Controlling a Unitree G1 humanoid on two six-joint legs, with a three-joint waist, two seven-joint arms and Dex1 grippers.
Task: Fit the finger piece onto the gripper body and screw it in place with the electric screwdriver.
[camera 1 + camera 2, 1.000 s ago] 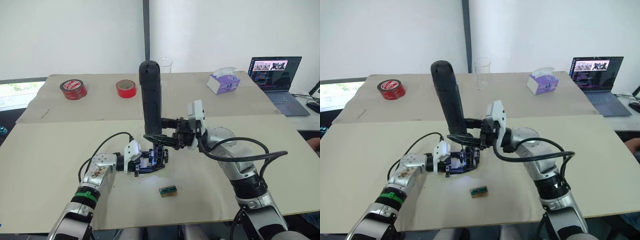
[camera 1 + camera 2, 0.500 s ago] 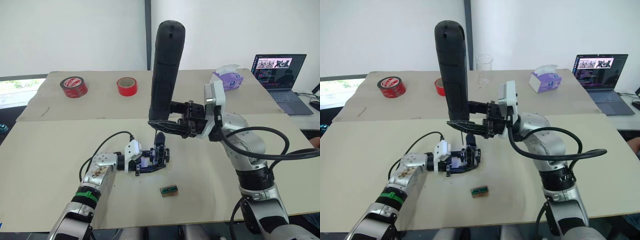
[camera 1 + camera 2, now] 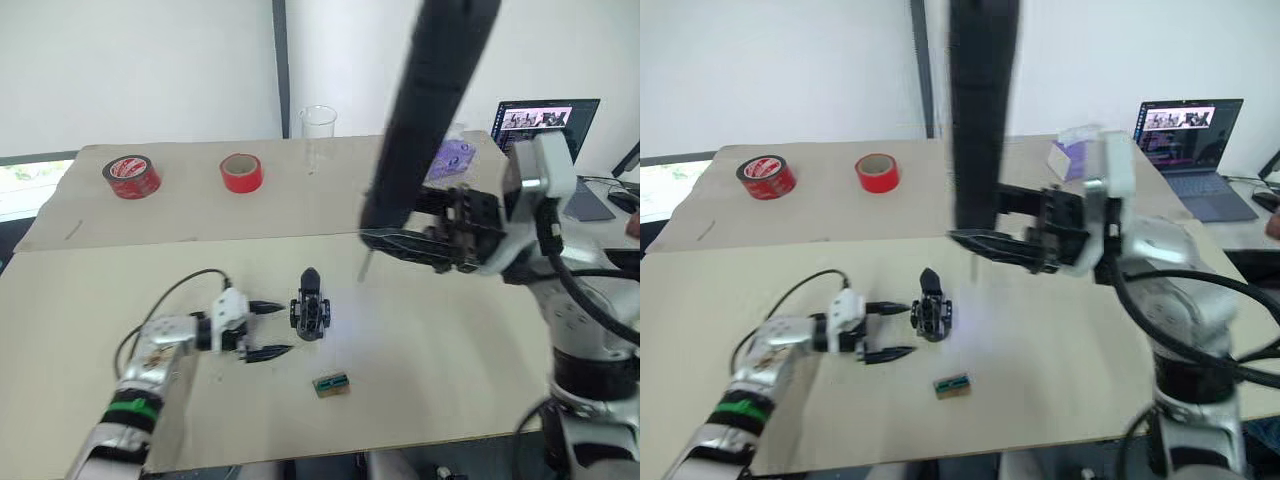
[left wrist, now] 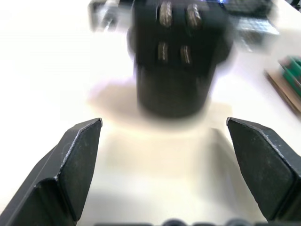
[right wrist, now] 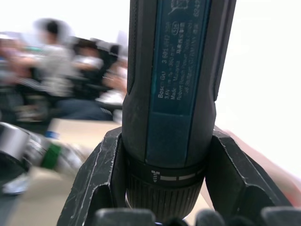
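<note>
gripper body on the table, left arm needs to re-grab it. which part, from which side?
Grip the blocky lower base of the gripper body, not the pointed finger sticking up. It stands upright, apart from the open left gripper, directly ahead of the fingertips. Probably come in level from the robot's left and close across the base.

Bright, even daylight — the raised electric screwdriver smears with motion blur, the gripper body is soft.

Gripper body: I count one.
Electric screwdriver: one.
Tape rolls: two, I see a printed red roll and a plain red roll.
Clear cup: one.
Tissue box: one.
Laptop: one.
Small green-brown block: one.
Robot grippers: two, left gripper, right gripper.
</note>
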